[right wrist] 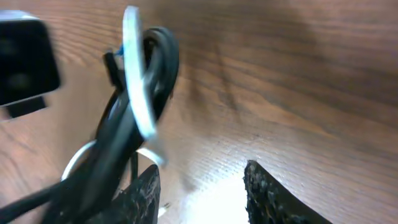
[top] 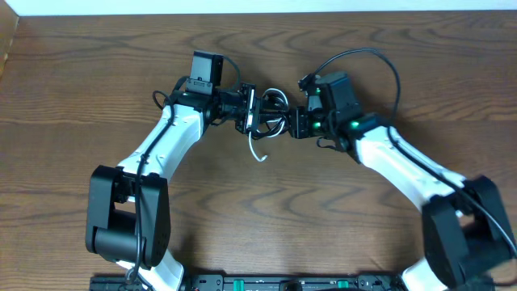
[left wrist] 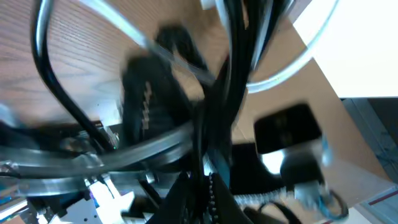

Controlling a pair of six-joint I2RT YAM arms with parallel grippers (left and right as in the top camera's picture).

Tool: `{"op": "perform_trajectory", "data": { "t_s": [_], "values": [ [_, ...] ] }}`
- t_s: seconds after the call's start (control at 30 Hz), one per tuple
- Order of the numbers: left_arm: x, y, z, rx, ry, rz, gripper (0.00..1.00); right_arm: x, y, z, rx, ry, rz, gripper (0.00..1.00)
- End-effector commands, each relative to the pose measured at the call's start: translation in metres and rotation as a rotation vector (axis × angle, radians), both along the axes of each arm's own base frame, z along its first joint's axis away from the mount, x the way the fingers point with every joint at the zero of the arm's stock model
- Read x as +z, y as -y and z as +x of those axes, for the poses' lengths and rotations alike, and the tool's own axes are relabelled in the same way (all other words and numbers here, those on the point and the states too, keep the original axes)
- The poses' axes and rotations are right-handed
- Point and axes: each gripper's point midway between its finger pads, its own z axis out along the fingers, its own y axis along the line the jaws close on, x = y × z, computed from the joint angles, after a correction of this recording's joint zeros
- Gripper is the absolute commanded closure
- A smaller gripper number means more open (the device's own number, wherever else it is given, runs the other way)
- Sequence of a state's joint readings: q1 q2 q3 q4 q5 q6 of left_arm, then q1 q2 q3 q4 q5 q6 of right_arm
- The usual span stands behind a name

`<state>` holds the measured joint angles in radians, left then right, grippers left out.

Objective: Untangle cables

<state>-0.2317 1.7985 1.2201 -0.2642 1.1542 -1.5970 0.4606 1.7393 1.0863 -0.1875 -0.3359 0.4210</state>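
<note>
At the middle of the table point(top: 266, 218), the black and white cables point(top: 271, 113) bunch between the left end effector point(top: 251, 113) and the right end effector point(right wrist: 202, 193). The right is released, the bundle just outside its fingers point(right wrist: 144, 194); the left sits nearer, grip unclear.

The right gripper point(right wrist: 200, 183) holds its two dark ridged fingers point(right wrist: 267, 193) apart over the wooden table point(right wrist: 298, 81), and just ahead of one fingertip a blurred white cable point(right wrist: 138, 93) loops round bunched black cable point(right wrist: 118, 149).
</note>
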Motion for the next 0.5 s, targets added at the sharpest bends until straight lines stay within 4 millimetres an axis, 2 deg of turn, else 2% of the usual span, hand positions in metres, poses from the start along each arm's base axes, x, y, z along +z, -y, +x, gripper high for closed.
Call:
{"op": "perform_trajectory", "data": {
  "t_s": [0.0, 0.23, 0.47],
  "values": [
    [0.019, 0.004, -0.003, -0.03, 0.028, -0.042, 0.92, -0.009, -0.012, 0.004, -0.006, -0.014, 0.045, 0.6],
    [0.019, 0.004, -0.002, -0.03, 0.029, -0.042, 0.93, 0.004, -0.019, 0.018, -0.009, 0.058, 0.093, 0.6],
    [0.019, 0.005, -0.002, -0.032, 0.044, -0.043, 0.92, 0.022, -0.035, 0.016, 0.068, 0.088, 0.188, 0.55]
  ]
}}
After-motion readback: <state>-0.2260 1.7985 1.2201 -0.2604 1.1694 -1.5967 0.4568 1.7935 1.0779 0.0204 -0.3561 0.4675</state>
